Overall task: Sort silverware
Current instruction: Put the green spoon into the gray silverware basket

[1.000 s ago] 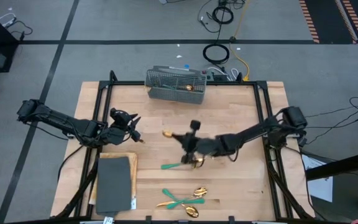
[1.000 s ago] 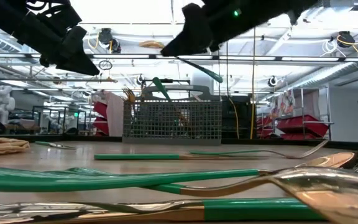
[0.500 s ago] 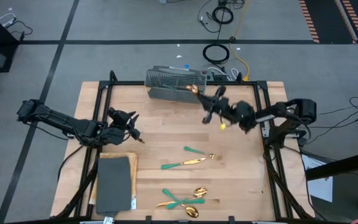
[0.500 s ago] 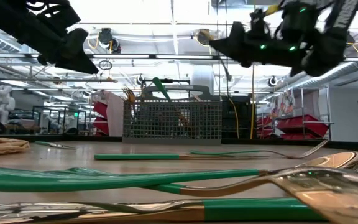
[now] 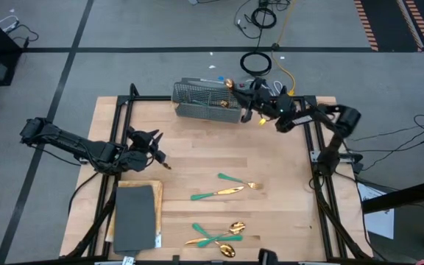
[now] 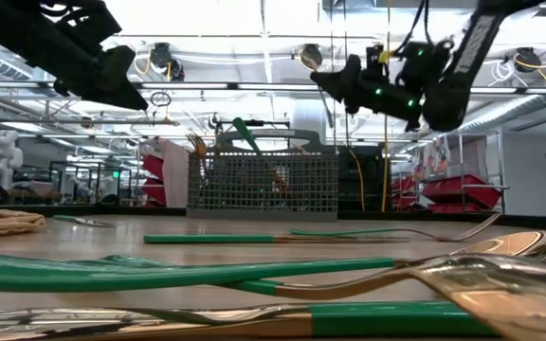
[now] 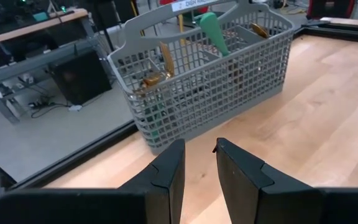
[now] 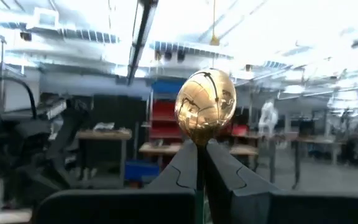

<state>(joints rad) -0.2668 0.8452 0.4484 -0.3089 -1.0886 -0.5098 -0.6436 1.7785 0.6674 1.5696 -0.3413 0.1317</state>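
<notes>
My right gripper (image 5: pixel 239 96) hovers by the right end of the grey wire-mesh basket (image 5: pixel 207 100), shut on a gold-headed spoon (image 8: pixel 205 106) whose bowl (image 5: pixel 230 84) sticks out past the fingertips. The basket stands at the table's far edge with several pieces upright in it (image 7: pixel 213 34). On the table lie a fork (image 5: pixel 238 182), a green-handled piece (image 5: pixel 213 193) and a crossed group of spoons (image 5: pixel 219 235). My left gripper (image 5: pixel 157 152) hangs open and empty at the table's left, facing the basket (image 7: pixel 210 81). My right gripper pinches the spoon's neck (image 8: pixel 199 144) just below the gold bowl between its two fingers (image 8: pixel 225 168). The fingers slant upward and lie along the spoon, so the bowl stands beyond the fingertips. The handle is mostly hidden behind the fingers. The spoon is lifted clear of the table.
A dark grey mat (image 5: pixel 135 217) lies at the near left on a wooden board (image 5: pixel 157 188). The black frame rails (image 5: pixel 319 154) border the table's sides. Bare wood (image 5: pixel 197 143) lies between the basket and the loose silverware.
My right gripper has carried the spoon from the table's middle toward the far edge, up to the basket's right end. It has tipped from nearly level to slanting upward and has rolled. The fork and the other pieces on the table have stayed put.
</notes>
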